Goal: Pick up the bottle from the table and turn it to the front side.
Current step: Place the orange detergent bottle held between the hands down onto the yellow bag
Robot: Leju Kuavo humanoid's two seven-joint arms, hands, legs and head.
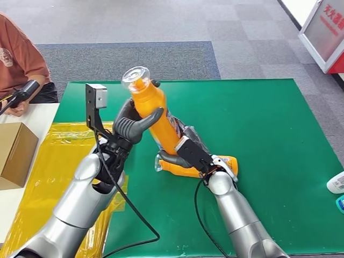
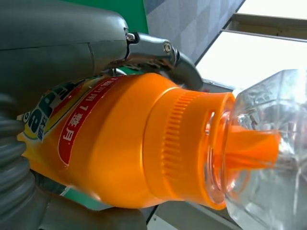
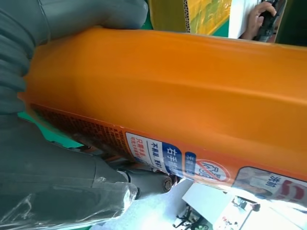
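Note:
An orange bottle [image 1: 156, 115] with a clear cap [image 1: 136, 77] is lifted off the green mat [image 1: 263, 134], tilted with the cap up and to the left. My left hand [image 1: 129, 126] grips its upper body below the neck. My right hand [image 1: 183, 142] holds its lower end. The left wrist view has the bottle [image 2: 119, 143] with a red and yellow label, its cap [image 2: 267, 143] and my left hand [image 2: 54, 52] around it. In the right wrist view the bottle [image 3: 163, 86] shows a printed label strip inside my right hand [image 3: 54, 167].
A second orange bottle [image 1: 225, 163] lies flat on the mat under my right wrist. A yellow sheet [image 1: 48, 161] and a cardboard box [image 1: 16, 150] sit at the left. A person [image 1: 20, 54] sits beyond them. A white item [image 1: 336, 183] lies at the right edge.

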